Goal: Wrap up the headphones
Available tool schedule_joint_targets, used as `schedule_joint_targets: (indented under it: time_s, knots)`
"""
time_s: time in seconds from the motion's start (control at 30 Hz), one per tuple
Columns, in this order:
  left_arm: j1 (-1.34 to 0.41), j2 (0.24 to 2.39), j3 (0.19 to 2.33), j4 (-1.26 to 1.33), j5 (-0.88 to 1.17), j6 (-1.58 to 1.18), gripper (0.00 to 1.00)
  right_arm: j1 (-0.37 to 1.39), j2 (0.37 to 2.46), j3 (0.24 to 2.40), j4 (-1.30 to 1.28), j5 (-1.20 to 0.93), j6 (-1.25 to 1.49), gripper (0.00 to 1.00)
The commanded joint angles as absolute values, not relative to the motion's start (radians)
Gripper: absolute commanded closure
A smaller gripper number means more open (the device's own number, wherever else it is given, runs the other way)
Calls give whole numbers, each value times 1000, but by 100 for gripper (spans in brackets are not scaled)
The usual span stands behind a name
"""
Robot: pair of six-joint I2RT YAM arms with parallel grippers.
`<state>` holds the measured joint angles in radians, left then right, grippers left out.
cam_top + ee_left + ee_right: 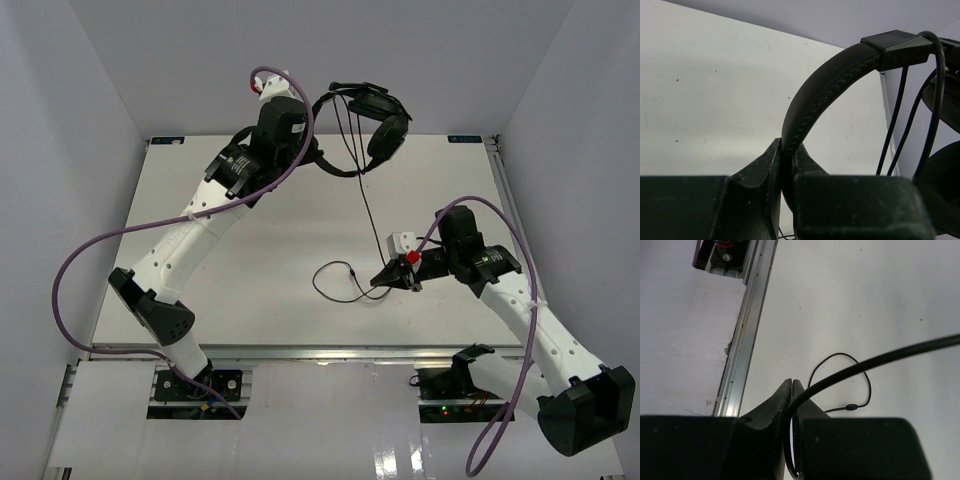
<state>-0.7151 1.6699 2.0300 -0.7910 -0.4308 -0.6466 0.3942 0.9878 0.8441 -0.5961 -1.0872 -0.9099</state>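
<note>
The black headphones (385, 135) hang in the air over the table's far edge. My left gripper (322, 160) is shut on their headband (825, 85), which is pinched between the fingers at the left gripper (787, 150). Both earcups (945, 190) and several thin cord strands (895, 125) hang to the right. The thin black cord (368, 215) runs down from the headset to my right gripper (383, 277), well above the table. The right gripper (791, 383) is shut on the cord (880, 360). A slack loop of cord (335, 283) with a small bead (852, 407) lies on the table.
The white table (250, 260) has an aluminium rail (747, 340) along its near edge. Thick purple robot cables (90, 250) trail from both arms. White walls close in the left, right and far sides.
</note>
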Motion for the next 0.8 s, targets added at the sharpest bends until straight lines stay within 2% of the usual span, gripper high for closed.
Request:
schedule_joint_targets:
  time_s: [0.0,0.4,0.77]
  knots:
    - [-706,1679,2066,-739,-471,-698,100,481,980,953,-683,-866,-945,92]
    - [-706,1686,1891,-729,-488,-681,100,549,1029,1298,-894,-546,-1123,92]
    - [-771,1647,1687,-686,-376,-573,100,568,998,1307,-659,-321,-1065,91]
